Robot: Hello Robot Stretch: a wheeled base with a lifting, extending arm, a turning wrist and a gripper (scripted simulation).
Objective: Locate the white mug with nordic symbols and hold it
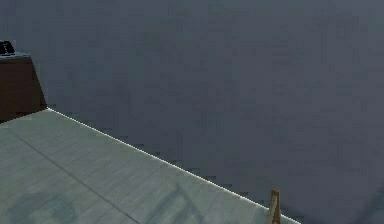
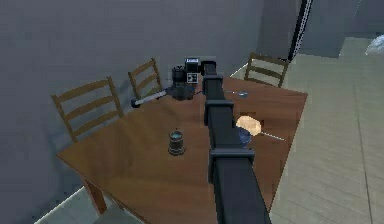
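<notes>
In the arm side view the dark arm (image 2: 228, 150) reaches out over a brown wooden table (image 2: 130, 160). The gripper (image 2: 142, 101) is at the arm's far end, near the table's far edge, with its thin fingers pointing left toward a chair. I cannot tell whether it holds anything. A small dark cylinder (image 2: 177, 142) stands on the table just left of the arm. Right of the arm lies a pale tan-and-white blob (image 2: 249, 125), and farther out a small bluish thing (image 2: 240, 93). None of these can be made out as a white mug.
Three wooden chairs (image 2: 86, 106) (image 2: 147, 78) (image 2: 267, 68) stand along the table's far sides, against a grey wall. In the forward view there is a grey wall, pale floor (image 1: 80, 170), a dark brown cabinet (image 1: 18, 88) at the left edge, and a wooden post (image 1: 274, 208) at the bottom right.
</notes>
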